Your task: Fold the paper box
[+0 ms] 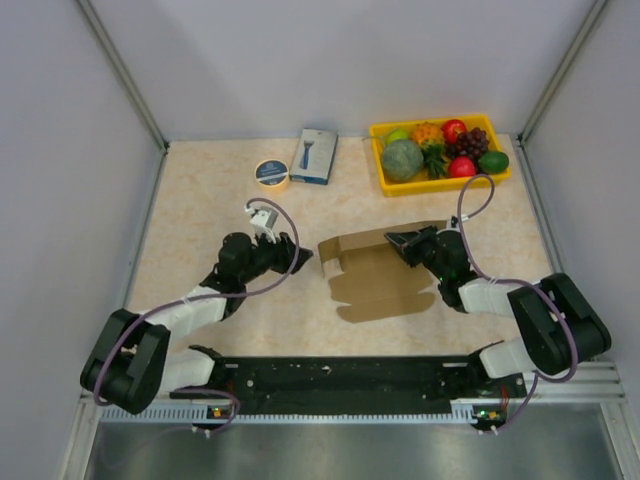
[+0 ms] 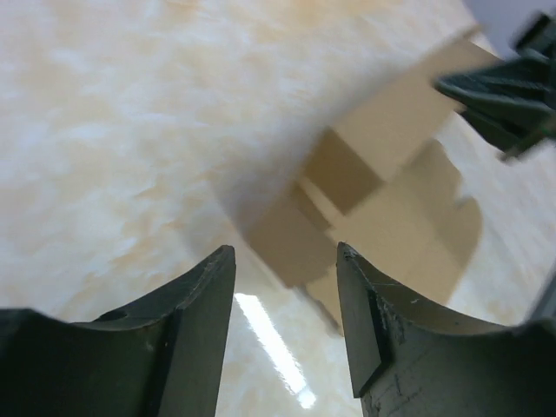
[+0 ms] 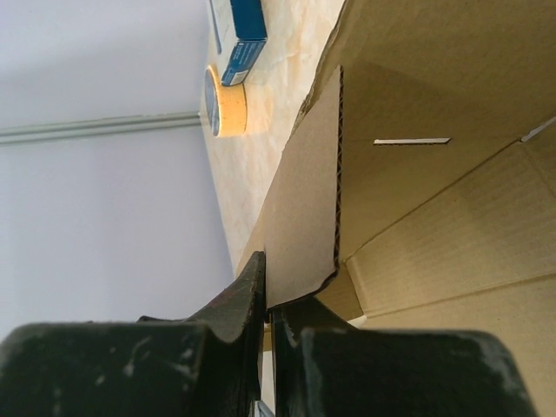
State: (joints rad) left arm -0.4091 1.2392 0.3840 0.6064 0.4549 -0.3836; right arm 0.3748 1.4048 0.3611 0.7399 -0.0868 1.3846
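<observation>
There is 1 plain brown thin cardboard paper box (image 1: 378, 275), a die-cut blank with rounded flaps, lying partly folded up at the middle of the pale marbled table (image 1: 200, 200), with its far-right panel raised off the surface. Along the far edge sit 3 other things: 1 round yellowish tape roll with a blue face (image 1: 271, 173), 1 small blue-and-white printed box (image 1: 315, 156) just beside it, and 1 yellow plastic tray (image 1: 445, 186) heaped with fruit pieces, too crowded to count for sure. All 3 lie well apart from the blank, and nothing lies between it and the 2 arms. The right arm bends in from the near-right corner, its forearm low over the table, and the right pincer (image 3: 265, 287) is clamped together on the edge of the raised panel, the card pinched between both fingers. The left arm stretches from the near-left corner toward the middle, wrist low, and the left pincer (image 2: 287, 256) points at the blank's left edge, near it but not touching, its fingers apart with nothing between them
</observation>
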